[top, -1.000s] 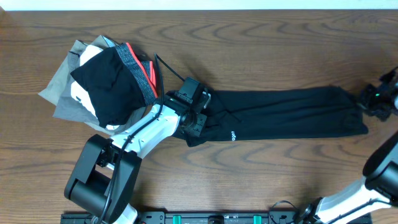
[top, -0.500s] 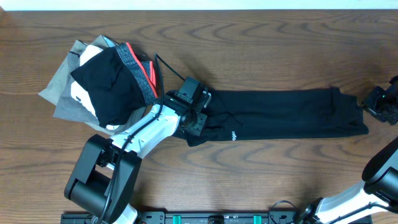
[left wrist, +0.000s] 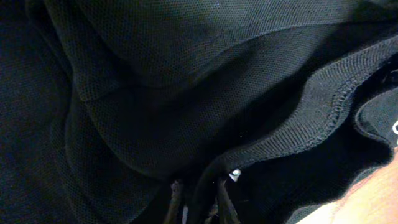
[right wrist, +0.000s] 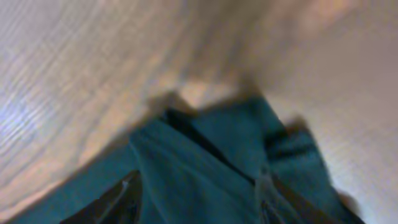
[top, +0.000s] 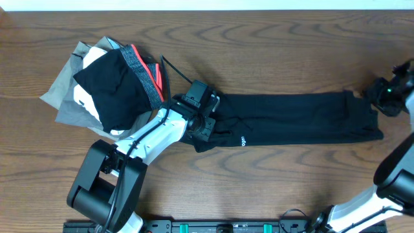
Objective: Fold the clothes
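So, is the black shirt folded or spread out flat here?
Folded lengthwise: the black shirt lies as one long narrow band across the table, with layered edges showing at its right end. It is not folded crosswise.

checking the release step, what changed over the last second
The right gripper opened and let go of the black shirt's right end, backed off to the right, then came back beside it. The left gripper stayed clamped on the shirt's left end; the shirt and the clothes pile did not move.
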